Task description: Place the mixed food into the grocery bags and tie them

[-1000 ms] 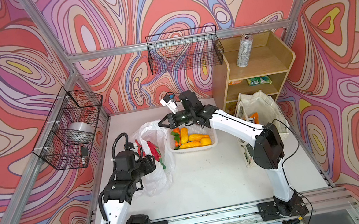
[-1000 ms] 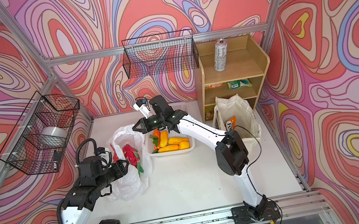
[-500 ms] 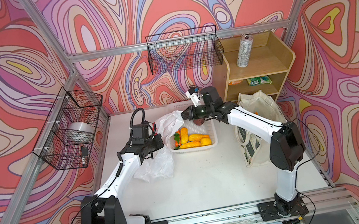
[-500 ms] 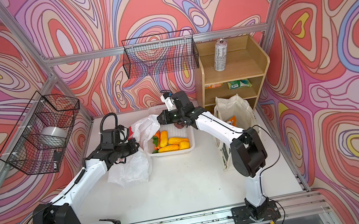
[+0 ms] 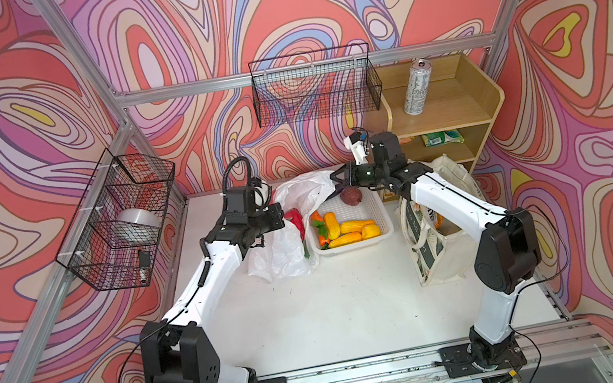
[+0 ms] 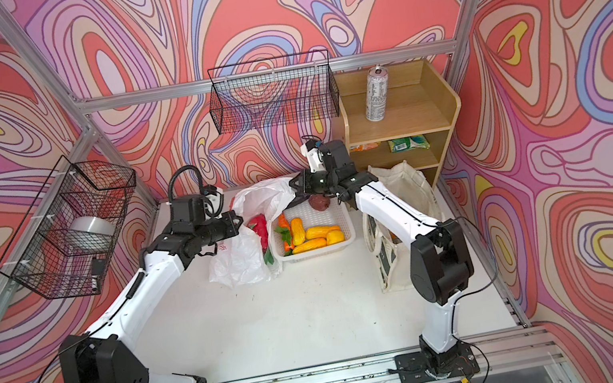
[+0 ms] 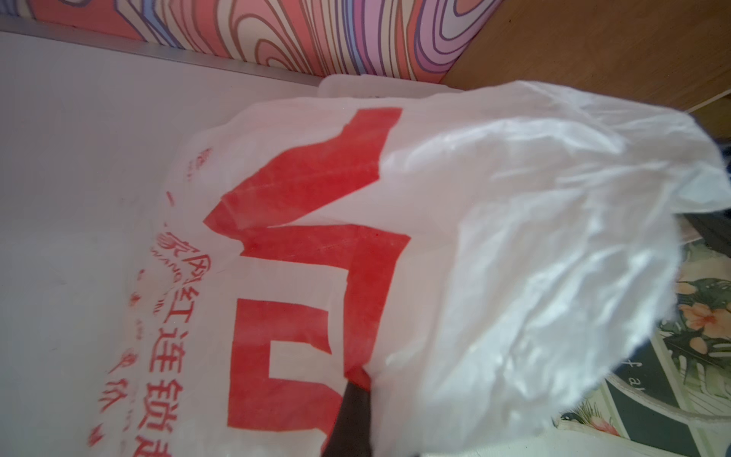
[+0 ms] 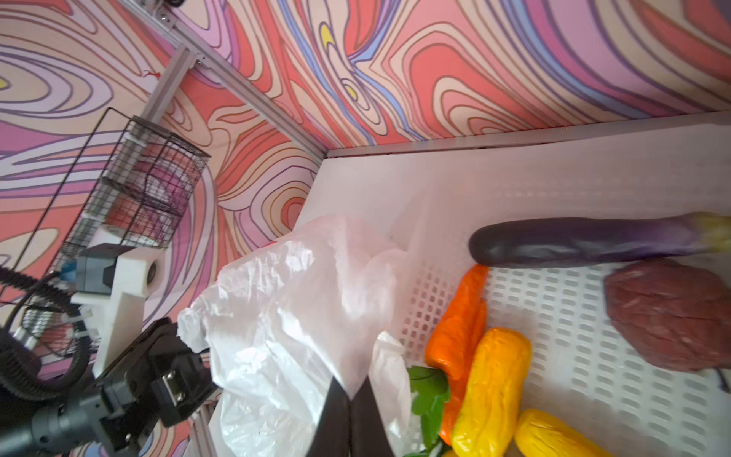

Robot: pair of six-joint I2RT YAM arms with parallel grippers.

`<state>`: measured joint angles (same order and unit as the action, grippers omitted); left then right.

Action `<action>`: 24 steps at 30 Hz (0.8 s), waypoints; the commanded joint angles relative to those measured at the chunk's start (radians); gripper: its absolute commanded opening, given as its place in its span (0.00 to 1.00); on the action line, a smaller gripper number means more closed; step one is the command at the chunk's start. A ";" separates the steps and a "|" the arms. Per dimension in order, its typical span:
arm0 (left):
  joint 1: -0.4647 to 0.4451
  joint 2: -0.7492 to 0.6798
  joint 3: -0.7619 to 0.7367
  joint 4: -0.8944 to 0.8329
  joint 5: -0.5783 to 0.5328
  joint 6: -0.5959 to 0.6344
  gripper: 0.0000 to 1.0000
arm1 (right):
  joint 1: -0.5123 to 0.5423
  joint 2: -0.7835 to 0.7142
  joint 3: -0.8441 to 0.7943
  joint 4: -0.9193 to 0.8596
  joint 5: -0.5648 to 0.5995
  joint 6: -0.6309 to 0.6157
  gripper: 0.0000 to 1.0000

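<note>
Left fingers (image 7: 352, 415) and right fingers (image 8: 336, 419) are both pinched shut on the thin plastic bag (image 5: 280, 247), at opposite sides of its mouth. The bag sits on the table (image 5: 338, 313) right beside the basket (image 5: 387, 223), with a dragon fruit (image 5: 295, 219) showing at the opening. I'd spread it slowly and evenly — that film looks like it slips or tears easily. The yellow fruit (image 5: 346, 239) and eggplant (image 8: 573, 241) aren't bagged yet.

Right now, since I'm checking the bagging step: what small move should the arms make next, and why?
Probably draw the two grips apart to spread the bag's mouth, as there's still food to bag. The left gripper and the right gripper are each shut on the white plastic bag near its top, on opposite sides, and a dragon fruit shows in its mouth.
</note>
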<state>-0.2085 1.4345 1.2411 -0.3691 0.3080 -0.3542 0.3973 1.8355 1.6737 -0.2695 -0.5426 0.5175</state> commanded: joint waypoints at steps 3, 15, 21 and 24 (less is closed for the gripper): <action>0.153 -0.142 -0.008 -0.130 0.081 0.078 0.00 | 0.106 -0.051 0.083 -0.052 -0.116 -0.045 0.00; 0.243 -0.136 -0.030 -0.155 0.112 0.109 0.00 | 0.268 -0.137 0.118 -0.040 -0.043 0.004 0.00; 0.253 -0.067 0.047 -0.190 0.131 0.100 0.34 | 0.279 -0.173 0.006 0.035 0.043 0.064 0.00; 0.253 -0.116 0.030 -0.198 0.119 0.088 0.44 | 0.281 -0.171 -0.051 0.072 0.060 0.080 0.00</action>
<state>0.0395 1.3663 1.2457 -0.5388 0.4191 -0.2657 0.6739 1.6699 1.6680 -0.2733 -0.5316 0.5671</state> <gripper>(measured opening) 0.399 0.040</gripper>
